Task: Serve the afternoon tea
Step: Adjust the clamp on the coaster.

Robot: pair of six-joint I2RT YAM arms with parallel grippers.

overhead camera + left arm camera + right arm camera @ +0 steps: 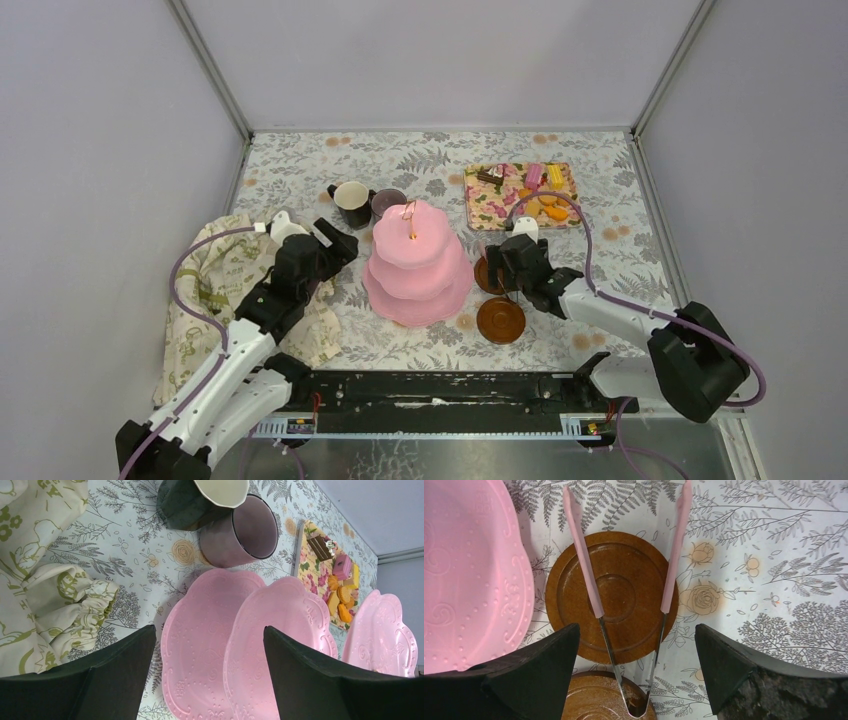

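Observation:
The pink three-tier cake stand (415, 265) with its gold loop handle stands mid-table, all tiers bare. My left gripper (343, 246) hangs just left of it, open, and its view shows the lower tiers (200, 645) between the fingers. Two dark mugs (352, 203) (240, 532) stand behind the stand. My right gripper (507, 258) is open over a round brown saucer (616, 597). Pink-tipped metal tongs (589, 560) lie across that saucer, their hinge resting on a second saucer (501, 320) (599, 697). Orange, pink and dark sweets (545, 195) lie on the floral tray.
The rectangular floral tray (474, 205) sits at the back right. A beige leaf-print cloth (220, 285) (45, 580) is bunched at the left, under my left arm. A patterned tablecloth covers the table, with grey walls close on three sides.

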